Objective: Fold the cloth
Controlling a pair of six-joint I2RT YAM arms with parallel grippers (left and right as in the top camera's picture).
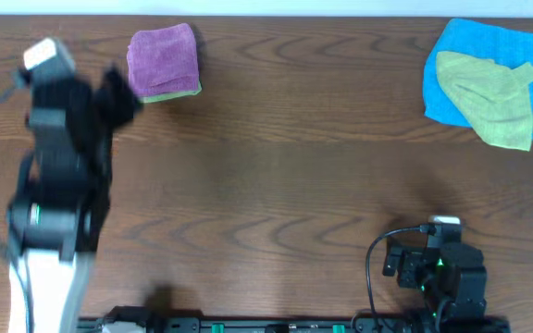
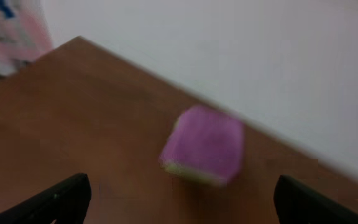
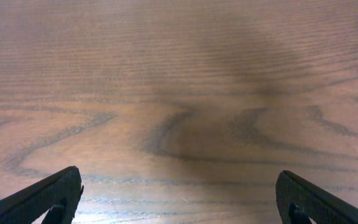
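Lying folded into a compact squarish pad, the cloth (image 1: 162, 57) sits at the far left of the table (image 1: 294, 139), close to the back edge. Its purple-magenta pile looks soft and slightly puffed, with rounded corners. A thin yellow-green edge (image 1: 172, 93) peeks out under its near side; whether that is a separate piece cannot be told.

In the left wrist view, which is blurred, the cloth (image 2: 205, 143) lies ahead of the left gripper (image 2: 182, 208), clear of both fingers. That gripper is spread wide and holds nothing. From overhead it (image 1: 118, 91) appears just beside the cloth's left edge, smeared by blur.

The right gripper (image 3: 179, 202) is also spread wide and empty, over bare wood at the near right, well apart from the cloth.

At the far right corner a crumpled yellow-green cloth (image 1: 490, 100) rests on a blue cloth (image 1: 461, 42).
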